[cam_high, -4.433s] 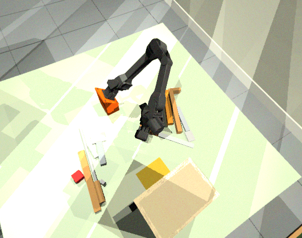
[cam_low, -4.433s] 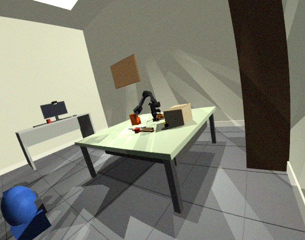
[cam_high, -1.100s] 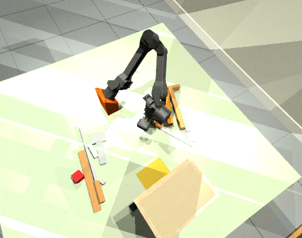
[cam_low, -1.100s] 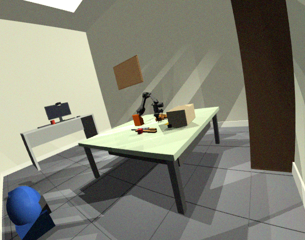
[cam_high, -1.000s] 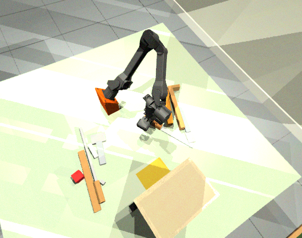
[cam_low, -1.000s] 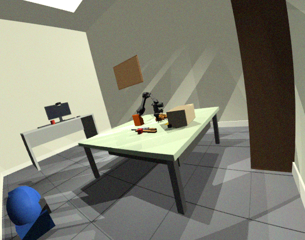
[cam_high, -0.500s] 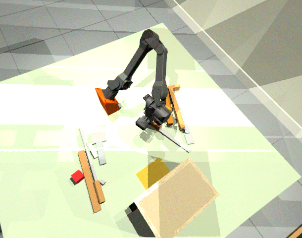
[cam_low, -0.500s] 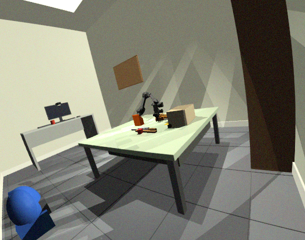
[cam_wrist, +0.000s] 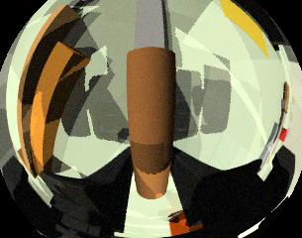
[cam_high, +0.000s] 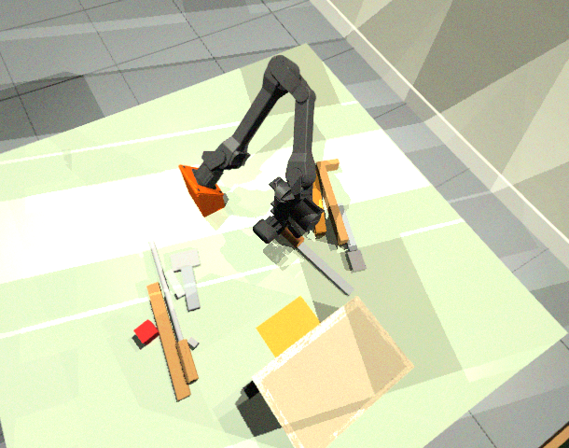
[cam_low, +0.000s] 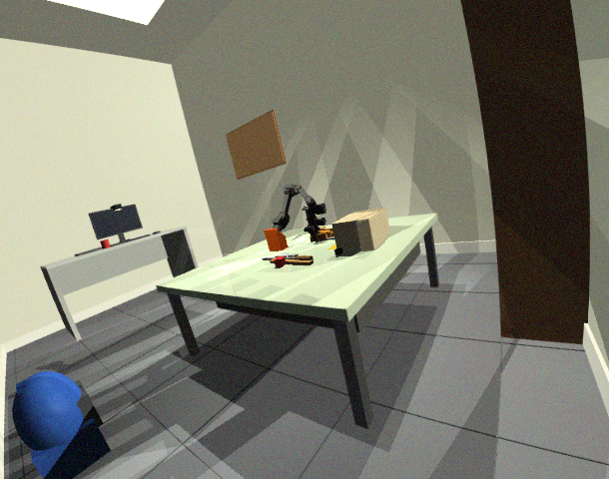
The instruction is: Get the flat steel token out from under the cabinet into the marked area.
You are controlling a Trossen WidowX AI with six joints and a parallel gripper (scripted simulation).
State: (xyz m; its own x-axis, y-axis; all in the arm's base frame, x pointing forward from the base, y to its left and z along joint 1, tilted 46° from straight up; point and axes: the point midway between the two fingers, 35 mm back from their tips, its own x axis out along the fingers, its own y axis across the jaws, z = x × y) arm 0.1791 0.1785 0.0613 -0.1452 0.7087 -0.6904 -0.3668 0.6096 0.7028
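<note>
The pincer (cam_high: 285,230) is clamped on the brown handle (cam_wrist: 150,115) of a tool whose grey blade (cam_high: 326,270) runs long and straight away from it, low over the surface (cam_high: 82,231). The blade's long axis points toward the cabinet (cam_high: 335,366), its tip near the cabinet's edge and just beside the yellow area (cam_high: 287,325). In the wrist view the handle and blade line up straight ahead. The token cannot be made out in any view.
</note>
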